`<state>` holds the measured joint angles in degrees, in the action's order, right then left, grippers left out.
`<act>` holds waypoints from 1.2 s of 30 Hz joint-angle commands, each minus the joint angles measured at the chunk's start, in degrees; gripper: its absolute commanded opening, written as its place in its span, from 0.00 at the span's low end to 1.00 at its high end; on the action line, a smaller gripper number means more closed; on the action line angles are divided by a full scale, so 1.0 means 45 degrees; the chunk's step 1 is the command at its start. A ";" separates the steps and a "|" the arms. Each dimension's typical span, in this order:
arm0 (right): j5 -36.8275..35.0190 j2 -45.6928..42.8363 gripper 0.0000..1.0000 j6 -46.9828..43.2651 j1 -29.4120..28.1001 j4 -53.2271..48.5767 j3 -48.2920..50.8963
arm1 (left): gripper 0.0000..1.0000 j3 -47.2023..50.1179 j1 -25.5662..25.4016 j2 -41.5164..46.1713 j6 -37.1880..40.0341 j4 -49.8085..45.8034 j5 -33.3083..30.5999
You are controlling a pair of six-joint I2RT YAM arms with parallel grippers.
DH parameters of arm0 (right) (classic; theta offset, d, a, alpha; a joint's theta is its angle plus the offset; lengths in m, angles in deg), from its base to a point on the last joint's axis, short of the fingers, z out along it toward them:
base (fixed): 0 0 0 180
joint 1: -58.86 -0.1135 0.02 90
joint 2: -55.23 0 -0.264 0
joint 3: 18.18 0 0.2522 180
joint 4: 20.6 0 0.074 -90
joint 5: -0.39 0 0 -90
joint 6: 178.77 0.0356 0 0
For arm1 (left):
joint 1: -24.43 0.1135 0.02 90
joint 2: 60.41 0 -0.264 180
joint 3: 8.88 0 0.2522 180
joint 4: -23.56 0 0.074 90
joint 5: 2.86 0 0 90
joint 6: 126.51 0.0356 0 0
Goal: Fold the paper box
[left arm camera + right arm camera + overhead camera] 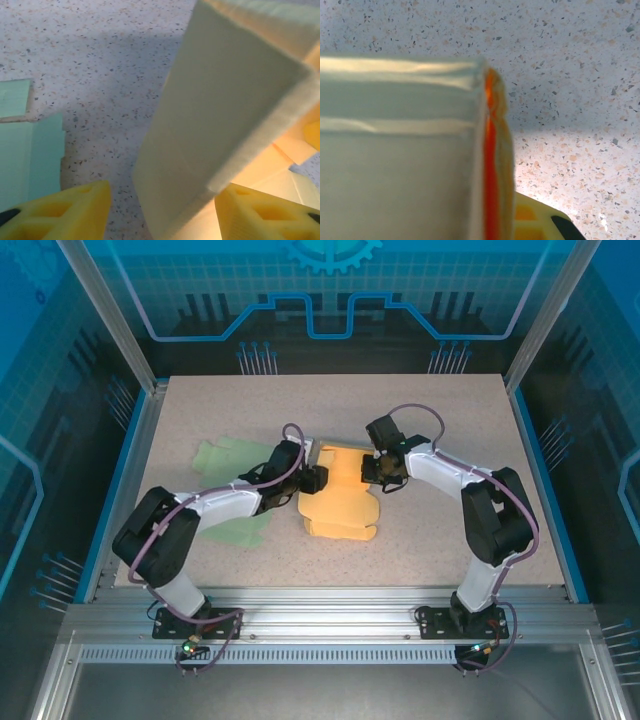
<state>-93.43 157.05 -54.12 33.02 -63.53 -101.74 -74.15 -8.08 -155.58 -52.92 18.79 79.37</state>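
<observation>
The paper box point(340, 502) is a yellow-orange cut sheet lying mid-table, partly folded. My left gripper point(316, 480) is at its left edge. In the left wrist view a pale raised panel point(225, 100) of the box stands tilted between the yellow fingers point(75, 210). The right finger touches the panel and the left one is apart from it, so this gripper point(162, 215) is open. My right gripper point(375, 472) sits at the box's upper right edge. It is shut on an upright folded wall point(400, 165), with an orange edge point(492, 165) beside the one visible finger point(535, 222).
A light green cut sheet point(225, 458) lies flat to the left, partly under my left arm, and its corner point(30, 155) reaches close to the left finger. The speckled table point(450, 420) is bordered by blue rails and glass walls.
</observation>
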 commanded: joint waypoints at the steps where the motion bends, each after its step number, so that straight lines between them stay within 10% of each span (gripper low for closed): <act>1: 0.0287 -0.0107 0.00 -0.0045 -0.0133 -0.0410 -0.0311 | 0.47 -0.0471 -0.0181 -0.0476 0.0252 0.0781 -0.1189; 5: 0.0271 -0.0223 0.00 -0.0025 -0.0290 -0.0720 -0.0252 | 0.26 -0.1205 -0.0736 -0.1125 0.0540 0.0406 -0.2782; 36: -0.1298 0.0169 0.00 0.2156 -0.2634 -0.1991 -0.0027 | 0.00 -0.4167 -0.1744 -0.3227 -0.6686 -0.6488 -0.8469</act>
<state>-100.77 158.66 -46.55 22.79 -69.78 -103.77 -90.80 -17.09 -168.46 -74.38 -7.92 47.13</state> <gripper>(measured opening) 0.091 0.091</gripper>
